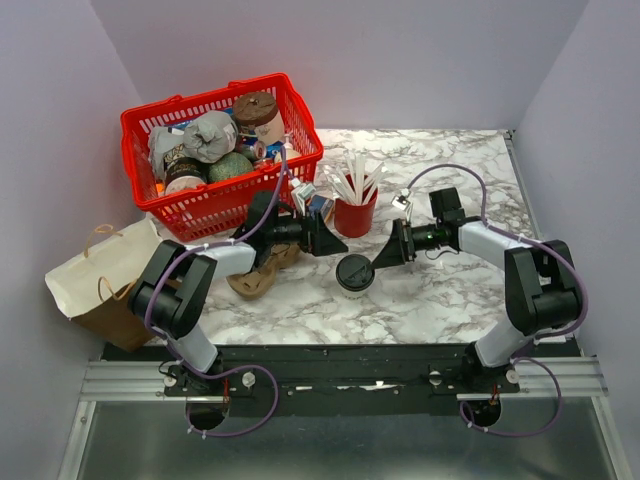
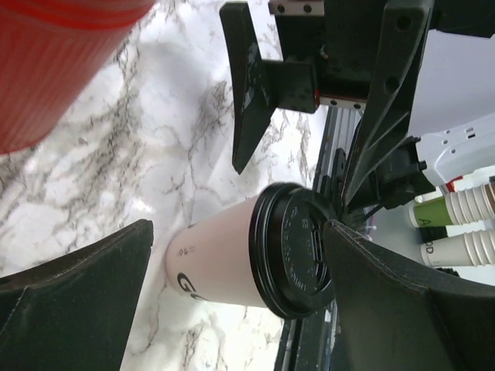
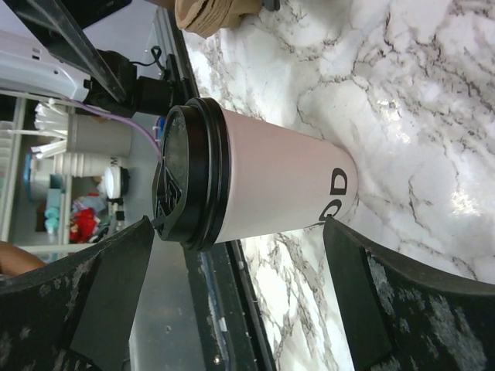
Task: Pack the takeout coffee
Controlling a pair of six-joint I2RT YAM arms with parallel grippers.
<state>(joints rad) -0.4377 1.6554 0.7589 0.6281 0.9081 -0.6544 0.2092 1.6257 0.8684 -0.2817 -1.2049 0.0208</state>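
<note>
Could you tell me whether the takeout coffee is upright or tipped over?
Upright: the takeout coffee stands on the table, black lid facing up.

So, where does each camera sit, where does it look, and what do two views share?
Top external: above and behind, looking down on the marble table; left arm and right arm show.
Left wrist: on the left arm, facing the takeout coffee; open left gripper frames it.
Right wrist: on the right arm, facing that cup from the other side; open right gripper frames it.
Shared: all show the takeout coffee.
</note>
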